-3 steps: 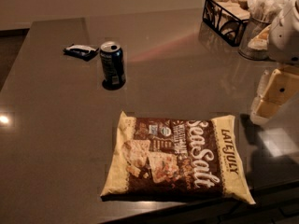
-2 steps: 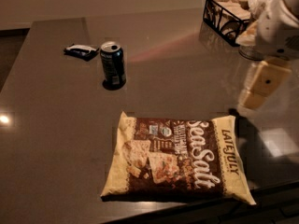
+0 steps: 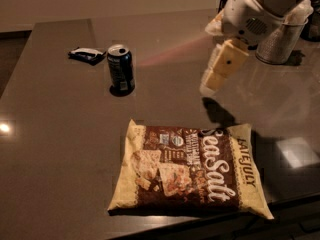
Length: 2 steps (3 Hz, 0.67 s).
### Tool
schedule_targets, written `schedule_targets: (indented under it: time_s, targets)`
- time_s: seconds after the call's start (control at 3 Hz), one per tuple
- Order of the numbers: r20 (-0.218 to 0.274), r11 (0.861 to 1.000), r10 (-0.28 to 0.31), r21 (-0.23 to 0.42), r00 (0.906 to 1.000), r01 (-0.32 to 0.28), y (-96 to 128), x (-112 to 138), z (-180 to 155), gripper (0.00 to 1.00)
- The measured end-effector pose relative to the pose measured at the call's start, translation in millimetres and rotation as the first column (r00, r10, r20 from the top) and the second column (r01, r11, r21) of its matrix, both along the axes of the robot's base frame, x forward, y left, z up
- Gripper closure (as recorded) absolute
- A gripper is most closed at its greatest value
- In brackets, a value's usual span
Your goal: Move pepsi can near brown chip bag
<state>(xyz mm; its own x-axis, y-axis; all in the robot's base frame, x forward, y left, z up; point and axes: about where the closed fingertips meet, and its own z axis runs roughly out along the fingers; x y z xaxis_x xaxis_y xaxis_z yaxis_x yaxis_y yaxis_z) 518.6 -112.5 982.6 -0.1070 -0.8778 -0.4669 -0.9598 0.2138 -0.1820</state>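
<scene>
The pepsi can (image 3: 121, 69) stands upright on the dark table (image 3: 50, 134), left of the middle. It is dark blue with a silver top. The brown chip bag (image 3: 190, 169) lies flat near the front edge, with white "Sea Salt" script and cream edges. My gripper (image 3: 209, 86) hangs above the table to the right of the can and above the bag's far right corner. It touches neither of them. Its shadow falls just beyond the bag.
A small flat dark wrapper (image 3: 87, 55) with a white patch lies just left of and behind the can. A metal mesh cup (image 3: 279, 44) stands at the back right, partly behind my arm. The table's front edge runs just below the bag.
My arm and gripper have moved left from the right edge of the view toward the middle of the table, nearer the can. The can and the bag have not moved.
</scene>
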Motion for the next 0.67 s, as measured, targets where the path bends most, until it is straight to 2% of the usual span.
schedule_targets:
  time_s: [0.33, 0.67]
  targets:
    - [0.027, 0.992, 0.020, 0.121, 0.9994, -0.023, 62.7, 40.9, 4.5, 0.00]
    - [0.018, 0.987, -0.006, 0.161, 0.9998, 0.004, 95.2, 69.8, -3.4, 0.00]
